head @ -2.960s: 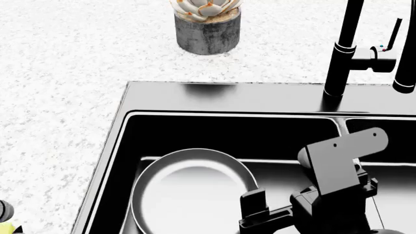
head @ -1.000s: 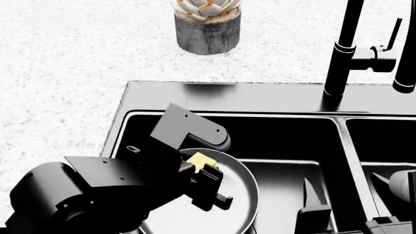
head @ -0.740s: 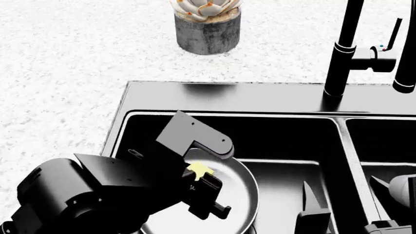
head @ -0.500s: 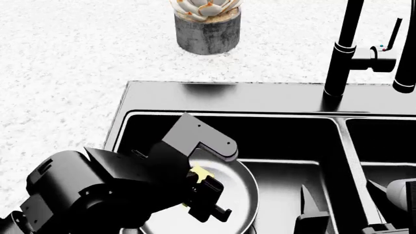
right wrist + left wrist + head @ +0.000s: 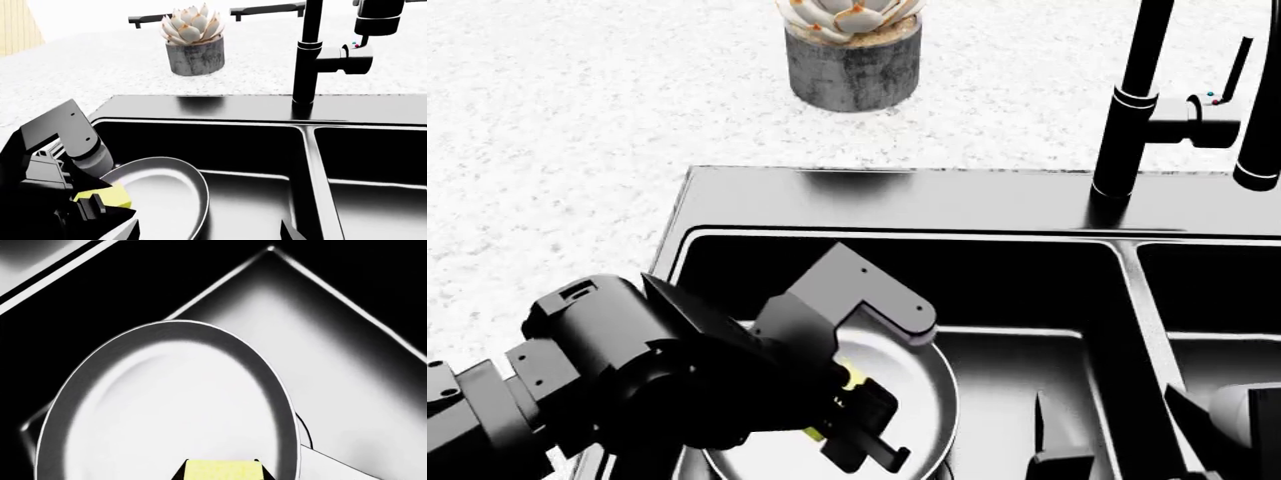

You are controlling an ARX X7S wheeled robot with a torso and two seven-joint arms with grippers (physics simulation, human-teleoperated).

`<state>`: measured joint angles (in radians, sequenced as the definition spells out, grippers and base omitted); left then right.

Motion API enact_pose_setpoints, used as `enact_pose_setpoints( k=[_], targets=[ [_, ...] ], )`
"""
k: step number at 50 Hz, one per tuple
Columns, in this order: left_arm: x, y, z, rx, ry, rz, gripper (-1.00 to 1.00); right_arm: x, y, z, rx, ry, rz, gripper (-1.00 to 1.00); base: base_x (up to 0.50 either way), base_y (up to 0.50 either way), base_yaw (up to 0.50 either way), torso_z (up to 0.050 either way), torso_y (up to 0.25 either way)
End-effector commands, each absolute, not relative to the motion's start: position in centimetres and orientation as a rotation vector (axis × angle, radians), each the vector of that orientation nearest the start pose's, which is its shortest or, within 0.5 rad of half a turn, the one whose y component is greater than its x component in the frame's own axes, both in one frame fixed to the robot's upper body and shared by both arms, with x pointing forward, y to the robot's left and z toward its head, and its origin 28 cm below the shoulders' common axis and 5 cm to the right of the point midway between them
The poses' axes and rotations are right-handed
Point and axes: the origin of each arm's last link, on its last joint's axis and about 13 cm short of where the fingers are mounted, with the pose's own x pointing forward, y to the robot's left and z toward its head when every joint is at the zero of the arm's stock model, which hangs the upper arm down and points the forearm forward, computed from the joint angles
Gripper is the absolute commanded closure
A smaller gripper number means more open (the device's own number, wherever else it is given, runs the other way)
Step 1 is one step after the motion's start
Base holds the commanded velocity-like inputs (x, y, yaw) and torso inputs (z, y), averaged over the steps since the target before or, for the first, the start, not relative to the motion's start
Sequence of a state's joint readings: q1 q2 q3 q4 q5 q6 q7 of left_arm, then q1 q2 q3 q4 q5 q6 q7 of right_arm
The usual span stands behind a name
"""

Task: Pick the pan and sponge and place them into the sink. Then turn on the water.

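Holding 1 sponge [image 5: 107,195], 1 pan [image 5: 918,400] below

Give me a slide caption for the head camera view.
Left gripper holds the yellow-green sponge over the pan lying in the black sink's left basin; faucet dry.

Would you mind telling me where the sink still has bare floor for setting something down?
The black two-basin sink has bare floor between the round metal pan and the divider. The pan's side is crowded by the left gripper holding the yellow-green sponge.
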<state>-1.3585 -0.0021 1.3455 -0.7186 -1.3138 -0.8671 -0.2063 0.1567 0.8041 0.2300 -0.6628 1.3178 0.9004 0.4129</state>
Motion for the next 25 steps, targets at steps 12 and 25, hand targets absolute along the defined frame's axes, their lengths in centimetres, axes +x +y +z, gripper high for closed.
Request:
enact_pose_setpoints(
  k=[12, 25],
  targets=[
    [35.69, 9.15, 17.24, 0.357, 0.773, -0.543, -1.0, 17.52, -18.75, 18.25, 0.084, 0.222, 0.203, -1.0, 0.0, 0.0, 0.0, 0.0, 0.0],
    [35.89, 9.19, 17.89, 0.36, 0.761, -0.554, -1.0, 17.73, -18.73, 18.48, 0.09, 0.23, 0.214, -1.0, 0.0, 0.0, 0.0, 0.0, 0.0]
  ],
)
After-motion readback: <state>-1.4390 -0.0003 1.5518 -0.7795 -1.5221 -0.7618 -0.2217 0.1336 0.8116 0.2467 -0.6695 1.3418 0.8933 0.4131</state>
